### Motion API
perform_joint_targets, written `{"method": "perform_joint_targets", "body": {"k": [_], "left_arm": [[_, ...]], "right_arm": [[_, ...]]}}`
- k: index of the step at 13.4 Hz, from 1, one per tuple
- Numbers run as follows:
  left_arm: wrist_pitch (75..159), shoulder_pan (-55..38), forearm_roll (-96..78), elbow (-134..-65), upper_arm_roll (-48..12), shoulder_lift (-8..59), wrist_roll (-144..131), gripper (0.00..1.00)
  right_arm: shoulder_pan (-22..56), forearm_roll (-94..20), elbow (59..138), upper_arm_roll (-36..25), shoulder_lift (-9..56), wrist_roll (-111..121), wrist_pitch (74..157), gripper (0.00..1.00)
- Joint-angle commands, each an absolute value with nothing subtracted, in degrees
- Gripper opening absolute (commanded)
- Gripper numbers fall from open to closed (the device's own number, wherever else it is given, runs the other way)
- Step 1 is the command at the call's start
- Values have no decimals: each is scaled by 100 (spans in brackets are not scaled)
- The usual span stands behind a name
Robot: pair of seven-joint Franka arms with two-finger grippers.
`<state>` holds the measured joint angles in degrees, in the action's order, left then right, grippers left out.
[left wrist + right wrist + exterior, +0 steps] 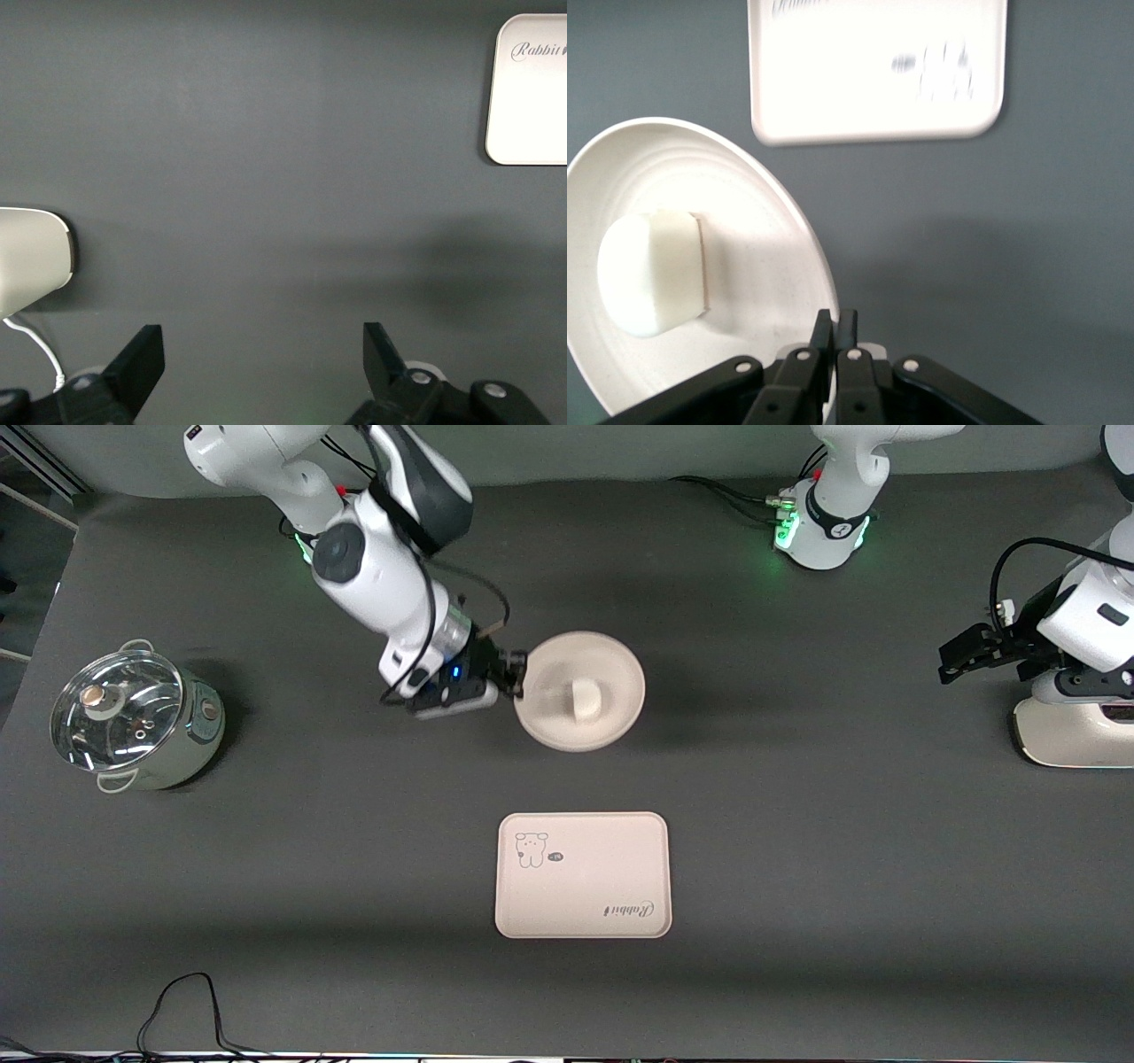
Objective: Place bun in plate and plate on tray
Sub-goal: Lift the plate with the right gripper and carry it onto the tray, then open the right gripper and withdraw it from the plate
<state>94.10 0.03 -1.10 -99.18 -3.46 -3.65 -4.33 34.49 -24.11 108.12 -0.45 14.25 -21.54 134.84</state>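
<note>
The round cream plate (611, 673) is held by its rim in my shut right gripper (516, 676), slightly tilted and high above the table's middle. The white bun (585, 698) lies in the plate. The right wrist view shows the fingers (836, 323) pinched on the plate's (762, 257) rim, with the bun (651, 270) inside. The printed tray (582, 886) lies flat, nearer to the front camera than the plate, with nothing on it; it also shows in the right wrist view (877, 71). My left gripper (961, 657) waits open and empty (263, 354) at the left arm's end.
A steel pot with a glass lid (133, 717) stands at the right arm's end of the table. A white rounded appliance (1076, 731) sits under the left arm. A black cable (186, 1010) loops at the table's front edge.
</note>
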Motion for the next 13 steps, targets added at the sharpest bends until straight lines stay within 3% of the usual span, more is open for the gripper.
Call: {"method": "perform_joint_targets", "body": {"k": [1,3,5,9,13], "left_arm": [[9377,-70,-132,-9852,-334,-361,-431,100],[9448,-53,-149,-9852,-334,-352,-439,100],[9448,-9,-158,-9844,-325,-369,-439,100],[9378,132,-141,-9844,-272,-396,-439,100],[9360,123,-158,-9835,-290,-404,-439,100]], "right_arm": [[3025,-2514,8244,-18,3229,-2030,12807,0],[2997,-2505,6687,-314,4319,-2092,12403,0],[2997,-2514,5856,-474,4928,-2109,12322,0],[3023,-2584,5862,-440,5693,-2127,13059,0],[3050,-2909,6108,-431,5985,-2136,13148,0]]}}
